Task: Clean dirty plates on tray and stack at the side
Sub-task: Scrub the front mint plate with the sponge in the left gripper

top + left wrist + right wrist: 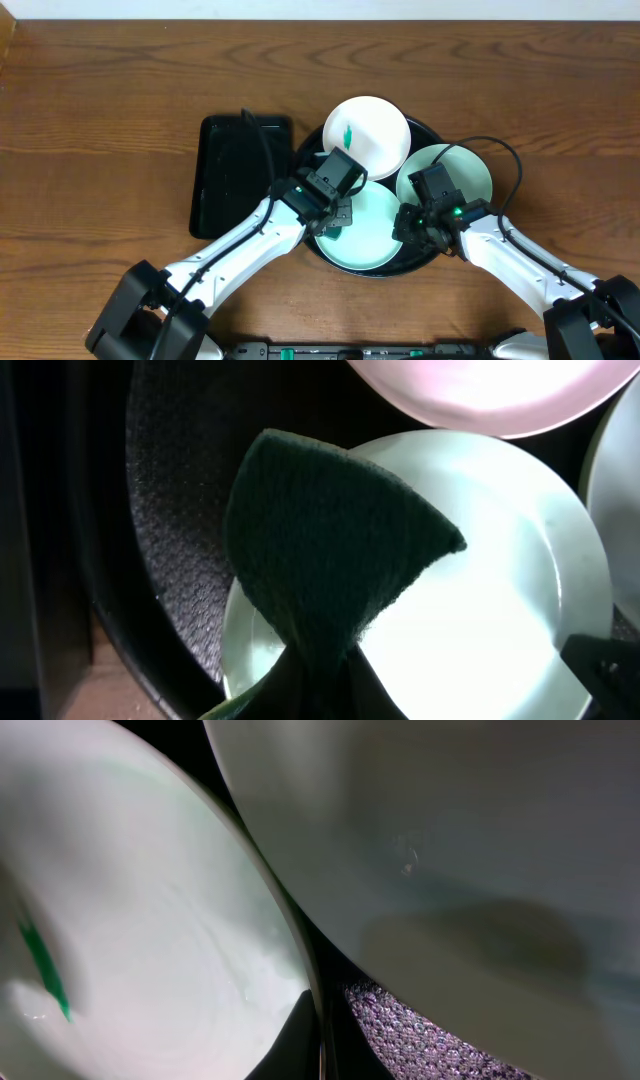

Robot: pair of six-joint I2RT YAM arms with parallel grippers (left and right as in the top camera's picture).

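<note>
The round black tray (372,272) holds three plates. The far plate (375,130) is white with a green smear. The right plate (462,170) and the front plate (370,245) are pale mint. My left gripper (338,215) is shut on a dark green scouring pad (330,540) and holds it over the front plate's (480,590) left part. My right gripper (410,225) is shut on the front plate's right rim (300,970). In the right wrist view a green smear (40,970) shows on the front plate (150,920), and the right plate (450,840) fills the upper right.
A smaller rectangular black tray (235,175) lies just left of the round tray. Wooden table (100,120) lies all around. The three plates crowd each other and fill the tray; its textured floor (170,510) shows between them.
</note>
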